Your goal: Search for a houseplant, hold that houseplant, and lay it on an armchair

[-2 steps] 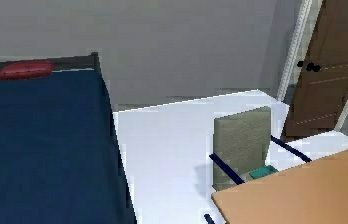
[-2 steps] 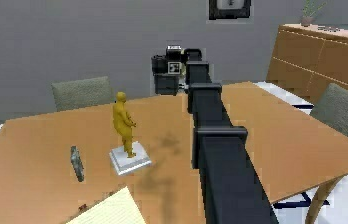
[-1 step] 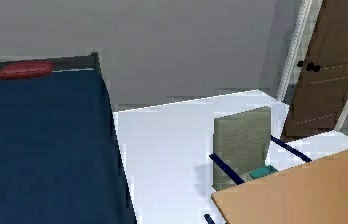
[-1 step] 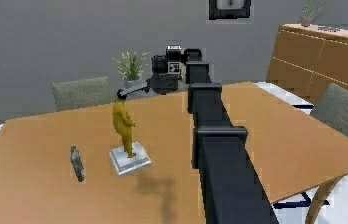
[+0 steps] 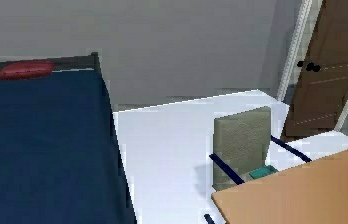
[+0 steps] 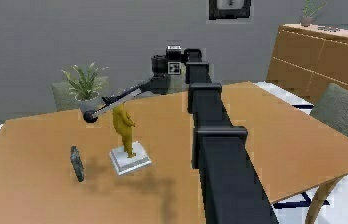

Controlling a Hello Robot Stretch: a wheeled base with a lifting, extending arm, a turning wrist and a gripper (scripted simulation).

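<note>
**Q:** what's the hand doing – got anything in it?

**A:** Honestly can't tell. The hand sits at the end of the arm over the wooden desk. Its fingers point toward the houseplant at the desk's far edge. Apart, together, gripping it? No idea. Can make out the pot, though.

**Q:** what else is around?

**A:** A gold statuette on a white base just beside the fingers, and a small dark upright thing nearer. Beyond that – grey wall, framed picture, wooden sideboard with another small plant. The forward view has a blue bed with a red pillow, a grey-green chair and a brown door.
</note>
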